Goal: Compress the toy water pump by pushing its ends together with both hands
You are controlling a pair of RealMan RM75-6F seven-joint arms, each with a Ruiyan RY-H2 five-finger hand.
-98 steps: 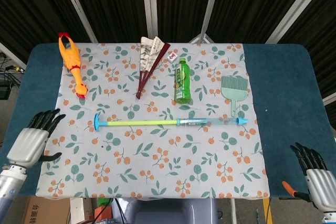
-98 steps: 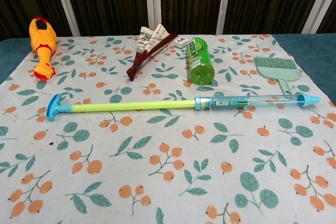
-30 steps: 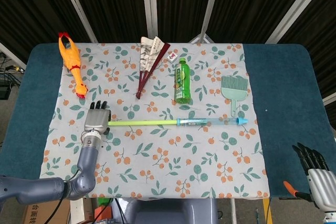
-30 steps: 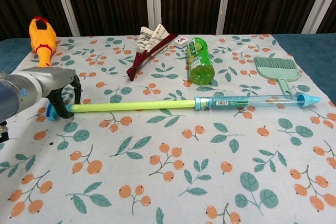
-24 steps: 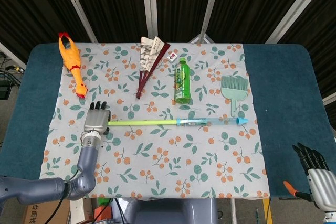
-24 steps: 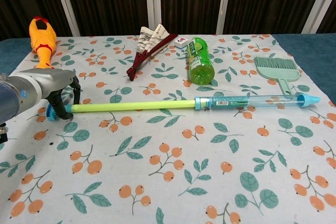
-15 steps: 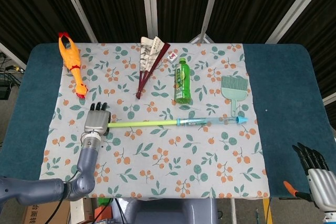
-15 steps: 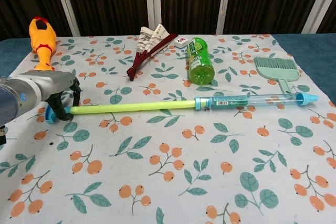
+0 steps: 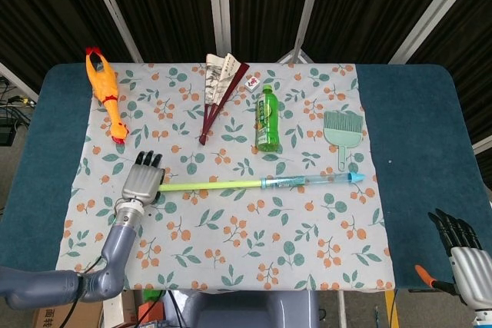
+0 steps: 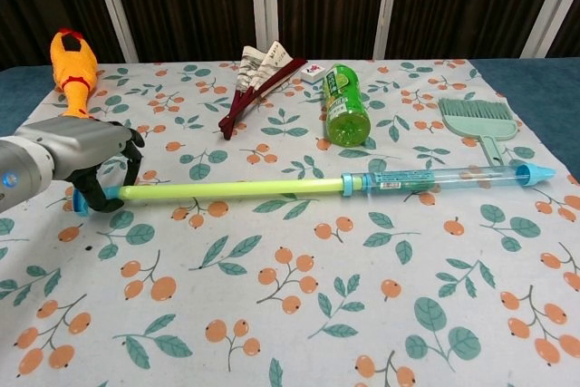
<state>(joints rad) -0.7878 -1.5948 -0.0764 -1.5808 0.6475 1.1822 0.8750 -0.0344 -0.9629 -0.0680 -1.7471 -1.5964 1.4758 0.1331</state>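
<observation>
One robot hand [image 10: 95,159] grips the toy water pump's [image 10: 362,183] handle near the cloth's [image 10: 299,314] left edge.

Pump across the middle of my surface, everything else behind it.

I see the pump [image 9: 261,183] lying left to right on the cloth [image 9: 231,251], its handle end under my left hand [image 9: 141,183] at the left, its nozzle end near the cloth's right edge. Behind the pump lie the bottle [image 9: 267,119] at centre, the brush [image 9: 343,134] to its right and the fan [image 9: 217,86] to its left. The chicken [image 9: 106,97] lies far left, behind my left hand. My right hand [image 9: 461,255] sits off the surface [image 9: 419,128], at the near right corner.
</observation>
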